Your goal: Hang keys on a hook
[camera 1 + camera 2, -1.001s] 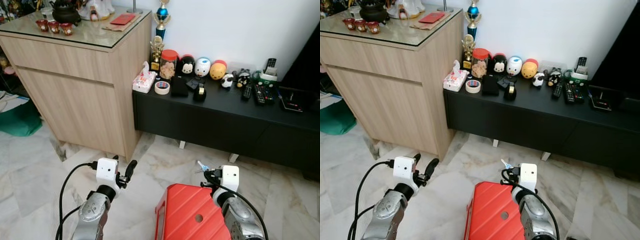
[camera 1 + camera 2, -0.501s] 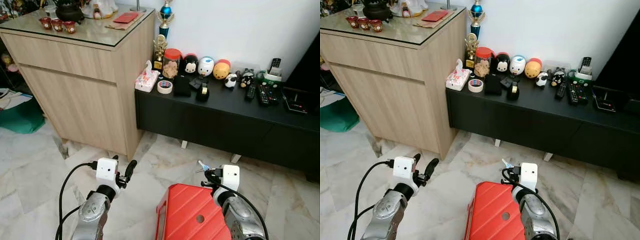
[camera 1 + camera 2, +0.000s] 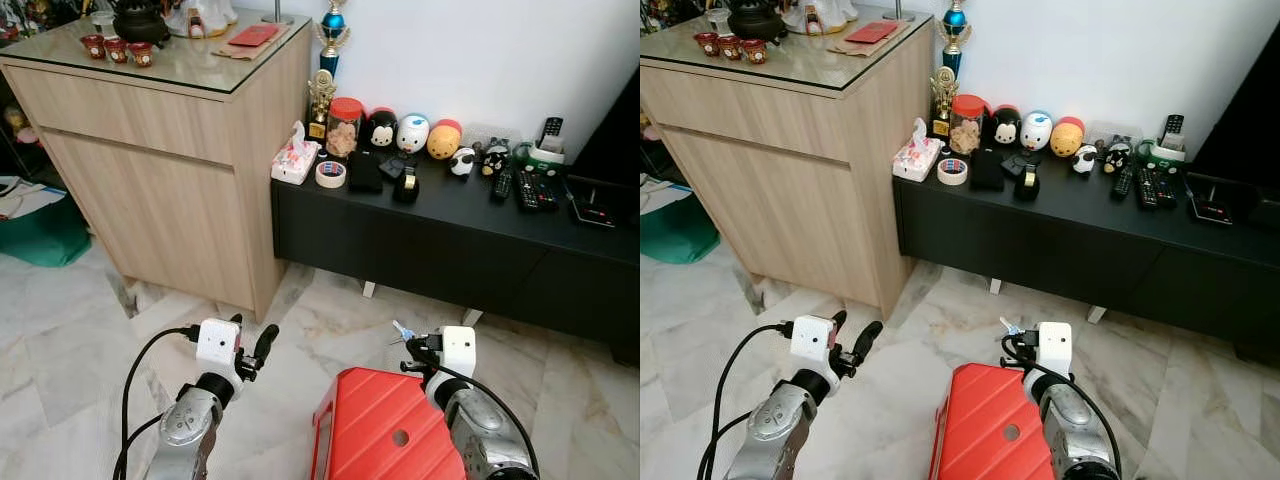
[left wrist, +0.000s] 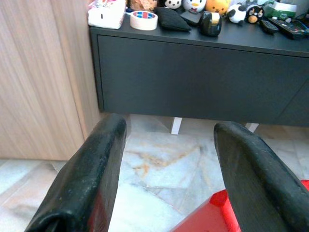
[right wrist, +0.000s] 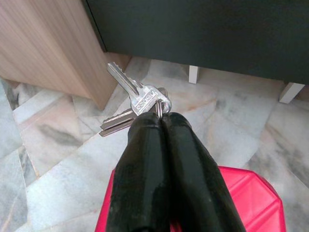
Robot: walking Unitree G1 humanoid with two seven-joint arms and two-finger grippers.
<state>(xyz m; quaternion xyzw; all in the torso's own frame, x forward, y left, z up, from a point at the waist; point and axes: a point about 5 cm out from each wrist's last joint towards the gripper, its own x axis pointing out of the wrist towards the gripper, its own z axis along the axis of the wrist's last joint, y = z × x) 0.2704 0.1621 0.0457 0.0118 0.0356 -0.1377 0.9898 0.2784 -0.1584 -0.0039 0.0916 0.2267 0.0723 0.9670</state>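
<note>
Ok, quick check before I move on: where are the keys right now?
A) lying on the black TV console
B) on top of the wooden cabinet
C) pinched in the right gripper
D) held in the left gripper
C: the right gripper has its black fingers closed on the ring of the keys, while the left gripper is open with nothing between its fingers.

A wooden cabinet (image 3: 160, 150) stands beside a black low console (image 3: 450, 240) crowded with toys, above marble floor (image 3: 60, 350).
</note>
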